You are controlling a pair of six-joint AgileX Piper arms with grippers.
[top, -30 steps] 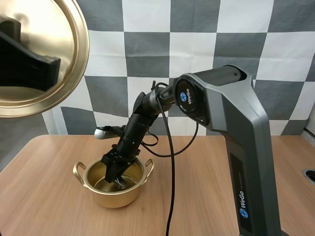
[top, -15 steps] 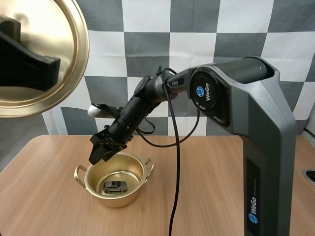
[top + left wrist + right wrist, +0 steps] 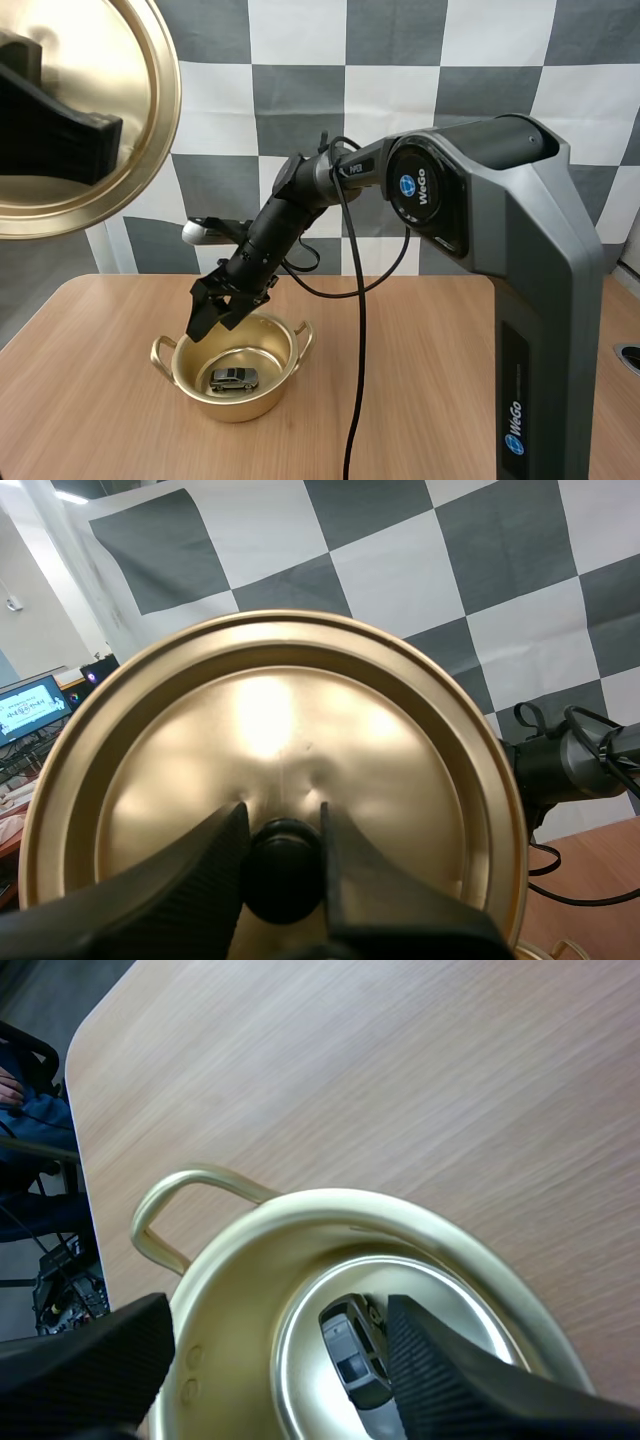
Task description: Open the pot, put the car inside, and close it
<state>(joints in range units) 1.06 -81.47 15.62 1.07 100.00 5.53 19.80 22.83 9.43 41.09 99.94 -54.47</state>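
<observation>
Above table (image 3: 450, 380), right gripper (image 3: 211, 324) slants spread over pot (image 3: 240, 405).

Lid cut off, car part hidden
High view: the lid (image 3: 140, 120) runs past the picture's edge at left, and the right gripper (image 3: 213, 322) covers a bit of the pot's (image 3: 235, 405) far rim. Right wrist view: a finger (image 3: 470, 1390) hides one end of the car (image 3: 350, 1350), and the pot's near rim is cut off.
</observation>
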